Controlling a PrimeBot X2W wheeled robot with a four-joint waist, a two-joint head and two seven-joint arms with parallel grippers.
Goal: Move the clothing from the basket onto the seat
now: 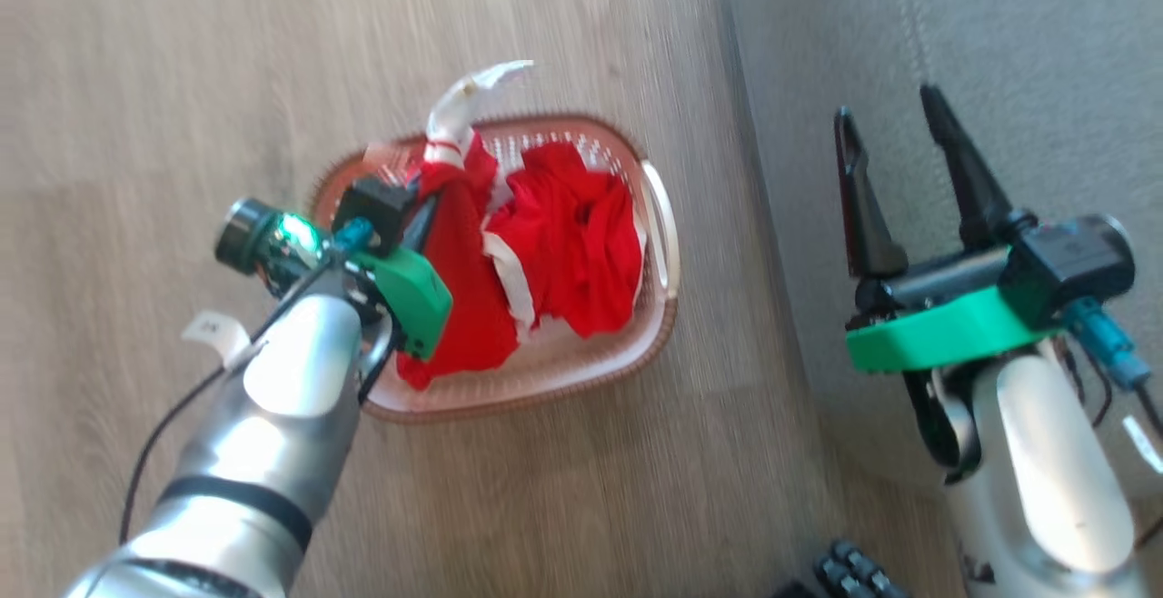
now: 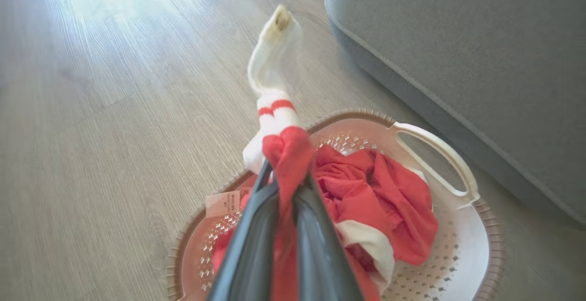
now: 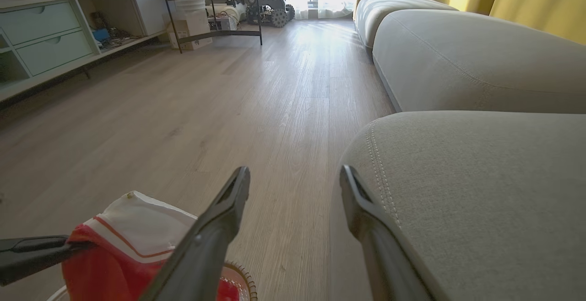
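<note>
The cream basket (image 1: 581, 371) with its brown rim stands on the floor, holding red clothing. My left gripper (image 1: 422, 212) is shut on one red garment (image 1: 459, 244) and holds it a little above the basket, its white striped end (image 2: 274, 63) sticking up past the fingertips. In the left wrist view the gripper (image 2: 286, 173) pinches the red fabric (image 2: 288, 150). A second red garment (image 1: 577, 234) lies crumpled in the basket (image 2: 462, 246). My right gripper (image 1: 887, 107) hangs open and empty over the edge of the grey seat (image 1: 999, 53), to the right of the basket.
Wooden floor (image 1: 182, 80) surrounds the basket. In the right wrist view the open gripper (image 3: 294, 170) points down the room beside the seat (image 3: 480, 191), with more sofa cushions (image 3: 448, 58) behind and a low cabinet (image 3: 50, 35) at the far left.
</note>
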